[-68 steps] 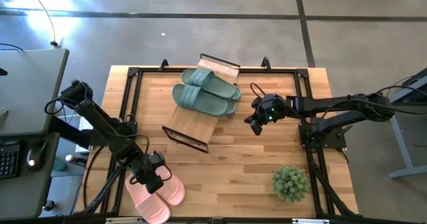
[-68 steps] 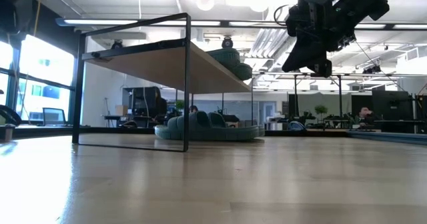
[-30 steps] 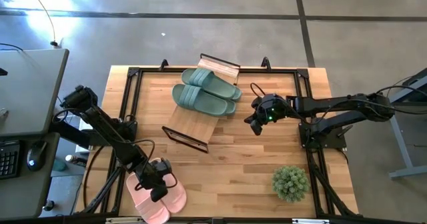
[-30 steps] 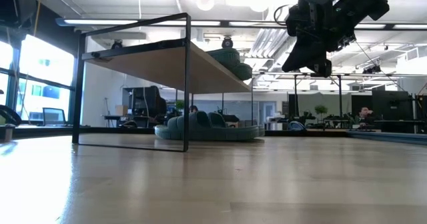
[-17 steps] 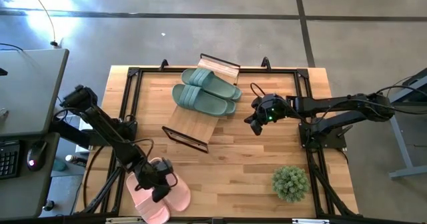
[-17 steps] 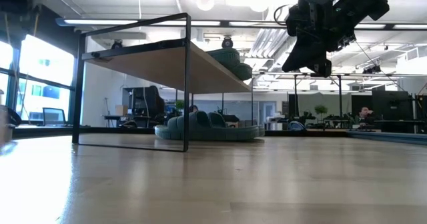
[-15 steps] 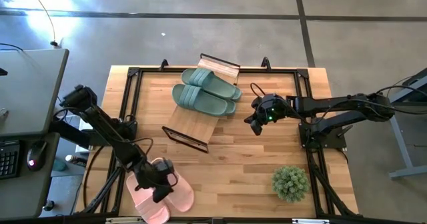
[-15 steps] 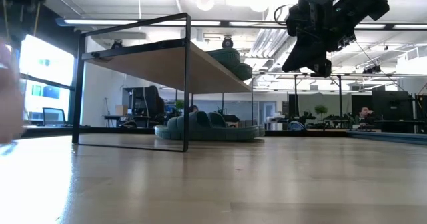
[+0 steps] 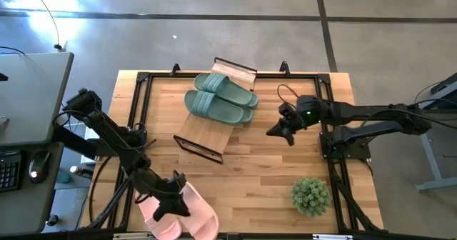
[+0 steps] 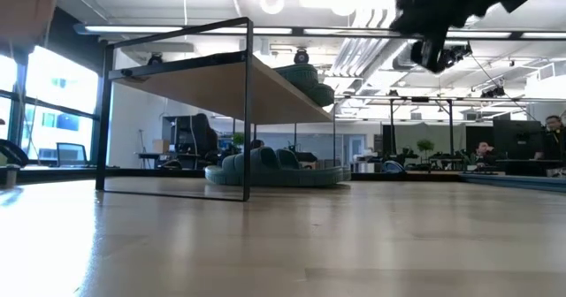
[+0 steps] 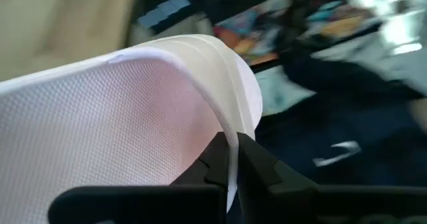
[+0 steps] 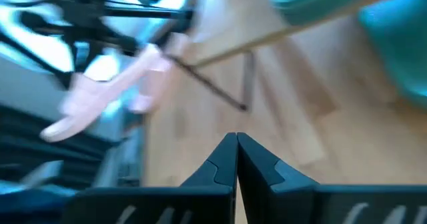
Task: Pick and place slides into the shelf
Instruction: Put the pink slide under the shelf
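Pink rubber fills your left wrist view: the left gripper (image 11: 232, 165) has its two dark fingers pinched on the thin edge of a pale pink slide (image 11: 120, 117), so call that claw clamped on the sandal. From above you can see the same left gripper (image 9: 171, 197) at the near-left corner of the table (image 9: 257, 176), with the held pink slide (image 9: 201, 213) jutting out toward the near edge and its mate, the second pink slide (image 9: 158, 222), lying just beside it (partly under the arm).

Your shelf (image 9: 214, 122) sits in the far-middle of the table, its bamboo top running slantwise from far right to near left. Two green slides (image 9: 220, 99) lie across its far end, side by side and touching. In the low view you see the shelf (image 10: 212, 80) edge-on, with a green slide on top at its far end and more green ones on the level beneath it.

Look right of the shelf for the right gripper (image 9: 276, 131): it hangs above the table, well apart from the sandals, fingers pressed together on nothing, as the right wrist view confirms (image 12: 235, 159). A small potted plant (image 9: 310, 196) stands at the near right.
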